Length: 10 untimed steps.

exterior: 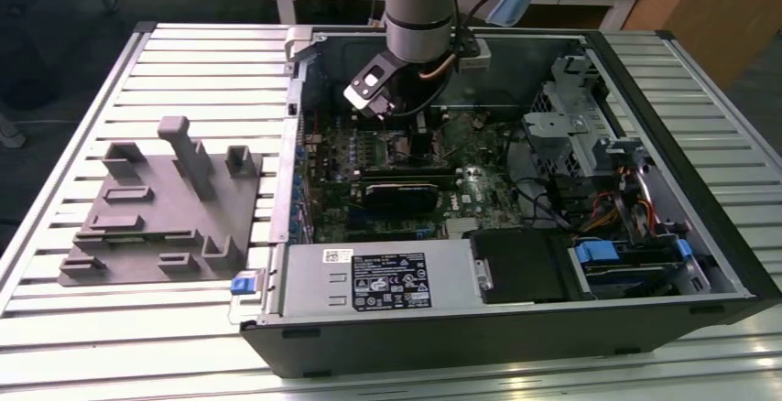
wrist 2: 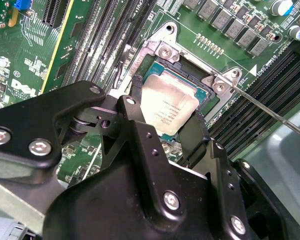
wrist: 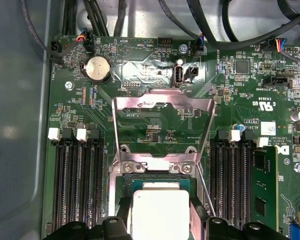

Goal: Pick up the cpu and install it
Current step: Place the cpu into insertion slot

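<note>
The cpu [wrist 2: 169,106], a small square chip with a silvery-white top, lies level in the open socket [wrist 2: 155,62] on the green motherboard. It also appears in the first wrist view as the cpu [wrist: 161,214]. My gripper [wrist 2: 165,120] is shut on it, with one black finger [wrist 2: 196,136] against each of two opposite edges. The socket's metal load plate [wrist: 162,117] stands flipped open beyond the chip. In the exterior view the gripper [exterior: 381,115] reaches down into the open computer case [exterior: 684,99], over the upper middle of the board.
Memory slots [wrist: 80,180] flank the socket on both sides, and a thin lever wire [wrist 2: 270,107] runs past it. A black card [exterior: 397,195], a white-labelled power supply [exterior: 379,277] and drive cages [exterior: 587,135] crowd the case. A gray plastic fixture [exterior: 159,209] sits at the exterior view's left.
</note>
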### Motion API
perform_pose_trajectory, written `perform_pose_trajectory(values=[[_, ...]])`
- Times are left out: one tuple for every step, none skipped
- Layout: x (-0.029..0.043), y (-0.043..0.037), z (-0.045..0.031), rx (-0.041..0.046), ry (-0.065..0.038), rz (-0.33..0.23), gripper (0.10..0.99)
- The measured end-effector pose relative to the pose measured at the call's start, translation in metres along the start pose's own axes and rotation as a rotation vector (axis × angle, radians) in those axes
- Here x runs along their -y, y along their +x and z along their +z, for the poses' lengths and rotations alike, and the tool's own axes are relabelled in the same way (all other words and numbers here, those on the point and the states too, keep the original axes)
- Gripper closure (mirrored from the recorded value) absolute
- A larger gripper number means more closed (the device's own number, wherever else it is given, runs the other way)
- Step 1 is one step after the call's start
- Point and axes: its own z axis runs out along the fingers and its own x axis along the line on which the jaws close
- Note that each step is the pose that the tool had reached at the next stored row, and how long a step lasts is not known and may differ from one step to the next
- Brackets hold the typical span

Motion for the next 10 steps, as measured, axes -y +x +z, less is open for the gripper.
perform_pose_trajectory(values=[[0.0, 0.0, 0.0, 0.0, 0.0, 0.0, 0.537], [0.0, 0.0, 0.0, 0.0, 0.0, 0.0, 0.537], [0.0, 0.0, 0.0001, 0.0, 0.0, 0.0, 0.475], [0.0, 0.0, 0.0001, -0.0001, 0.0, 0.0, 0.475], [0.0, 0.0, 0.0001, 0.0, 0.0, 0.0, 0.475], [0.0, 0.0, 0.0001, -0.0006, 0.0, 0.0, 0.475], [0.0, 0.0, 0.0001, -0.0025, 0.0, 0.0, 0.475], [0.0, 0.0, 0.0001, -0.0054, 0.0, 0.0, 0.475], [0.0, 0.0, 0.0001, -0.0078, 0.0, 0.001, 0.475], [0.0, 0.0001, 0.0001, -0.0095, 0.0, 0.001, 0.475]])
